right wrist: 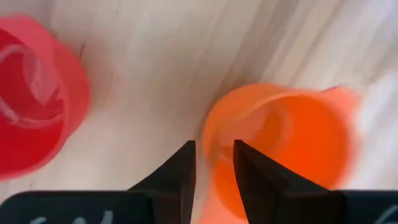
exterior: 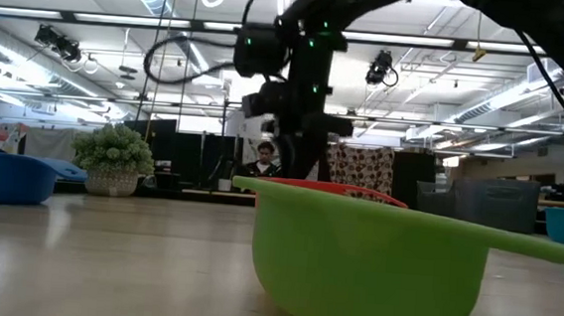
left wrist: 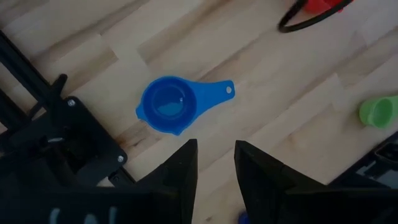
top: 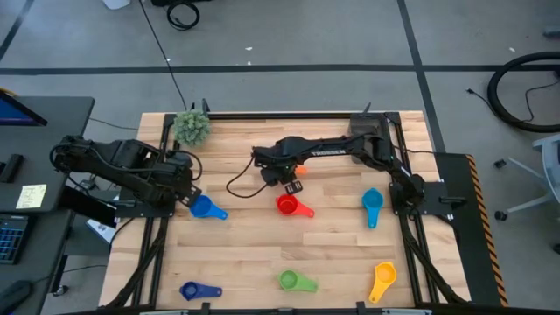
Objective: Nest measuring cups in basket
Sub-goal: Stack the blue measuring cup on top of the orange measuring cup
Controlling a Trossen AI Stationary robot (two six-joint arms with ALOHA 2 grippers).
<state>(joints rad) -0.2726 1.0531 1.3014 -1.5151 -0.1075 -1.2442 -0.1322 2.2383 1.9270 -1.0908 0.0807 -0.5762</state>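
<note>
- Nearest the low camera: green plastic measuring cup [exterior: 365, 253], round bowl with a flat handle. It stands alone near the middle of the table's [top: 254, 249] front edge.
- Basket: you'll find it in the low view, small and woven, holding the plant ball. No cup sits in another and none is binned, so by my reading the nesting has barely begun.
- Orange plastic measuring cup [right wrist: 280, 143]: on the wood near the table's centre, toward the back edge, under the right gripper [right wrist: 214, 146].
- That claw is parted, with both fingers above the orange cup. There is a gap above the rim, so I judge it is not pinching.
- Red plastic measuring cup [top: 285, 205]: just beside the orange one, toward the front, loose.
- Light blue measuring cup [top: 372, 203]: near the right edge.
- Yellow measuring cup [top: 383, 276]: front-right corner.
- Blue plastic measuring cup [left wrist: 168, 104]: near the left edge, below the left gripper [left wrist: 216, 146]. That gripper hangs clear of it, released and empty.
- Darker blue measuring cup [top: 189, 290]: front-left corner.
- Fuzzy green plant ball [top: 191, 127]: back-left corner, not part of the set.
- Left to do: seat a first cup. Then stack all seven; expect the spread-out corner cups to cost you the most reach.
</note>
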